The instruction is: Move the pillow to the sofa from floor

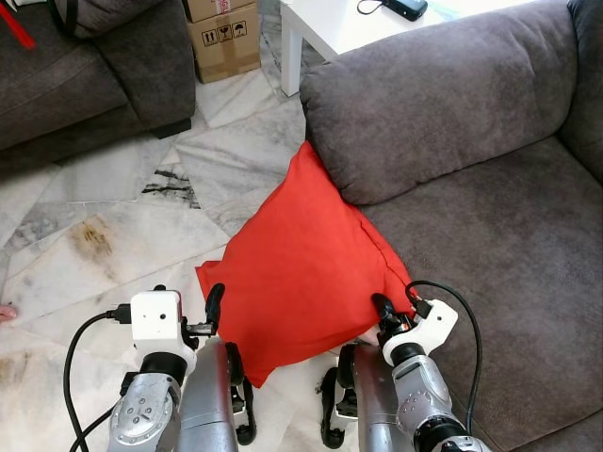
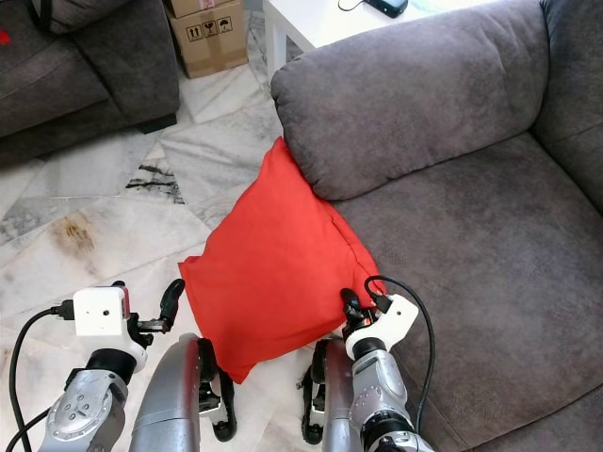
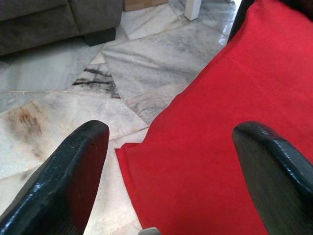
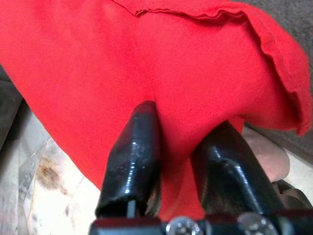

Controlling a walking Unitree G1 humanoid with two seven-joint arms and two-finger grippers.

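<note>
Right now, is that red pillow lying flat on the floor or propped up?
Propped up. The red pillow stands tilted, its top corner leaning against the grey sofa, while the right gripper pinches its lower edge.

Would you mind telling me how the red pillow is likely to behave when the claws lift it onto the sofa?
The pillow looks soft: its cloth bunches between the right claw fingers, so it will probably sag, not stay stiff. Held at one edge, it may droop. It is probably light for its size. The left claw is open at its other edge, where a second grip might steady it.
</note>
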